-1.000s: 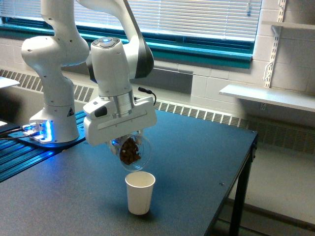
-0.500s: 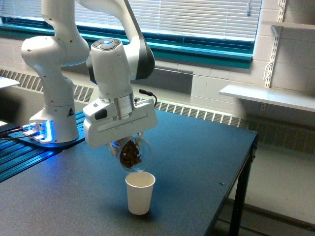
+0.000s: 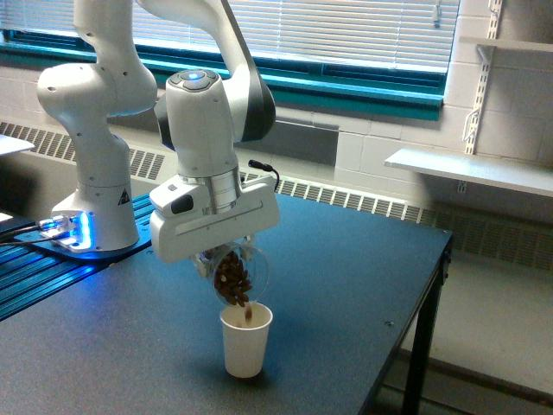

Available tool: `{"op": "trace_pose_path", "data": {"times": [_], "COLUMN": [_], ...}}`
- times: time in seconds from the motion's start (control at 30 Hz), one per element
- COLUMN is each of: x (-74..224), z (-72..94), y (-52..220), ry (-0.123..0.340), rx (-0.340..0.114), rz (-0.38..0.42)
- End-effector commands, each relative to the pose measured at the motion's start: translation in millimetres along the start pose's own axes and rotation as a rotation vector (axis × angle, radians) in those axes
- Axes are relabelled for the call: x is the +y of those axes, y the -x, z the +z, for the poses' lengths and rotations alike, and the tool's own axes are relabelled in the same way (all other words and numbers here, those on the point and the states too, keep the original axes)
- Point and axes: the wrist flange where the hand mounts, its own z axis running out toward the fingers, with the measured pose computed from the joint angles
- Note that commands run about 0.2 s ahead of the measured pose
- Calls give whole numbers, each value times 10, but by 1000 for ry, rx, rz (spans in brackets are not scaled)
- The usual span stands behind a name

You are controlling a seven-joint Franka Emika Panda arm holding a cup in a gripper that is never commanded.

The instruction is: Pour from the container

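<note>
The container point(image 3: 235, 275) is a small clear rounded jar with brown nut-like pieces inside. It hangs tilted, mouth down, just above a white paper cup point(image 3: 245, 340) on the dark table point(image 3: 346, 285). Brown pieces are dropping from its mouth into the cup. My gripper point(image 3: 226, 258) is shut on the container, its fingers mostly hidden under the white hand body.
The arm's white base point(image 3: 91, 194) stands at the exterior view's left on a blue-lit rail. The table's edge point(image 3: 432, 285) runs along the exterior view's right. A white wall shelf point(image 3: 471, 169) and a radiator sit behind.
The jar has tilted further, mouth downward, and the brown pieces have slid to its mouth and begun falling into the paper cup. The hand has shifted slightly right.
</note>
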Motion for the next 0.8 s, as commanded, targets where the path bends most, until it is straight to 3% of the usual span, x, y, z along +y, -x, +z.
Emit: {"op": "trace_pose_path", "data": {"times": [0.03, 0.8], "x": [-31, -123], "z": [5, 49], "y": [-23, 4], "ry": [6, 27], "rx": [-6, -28], "rz": [10, -4]}}
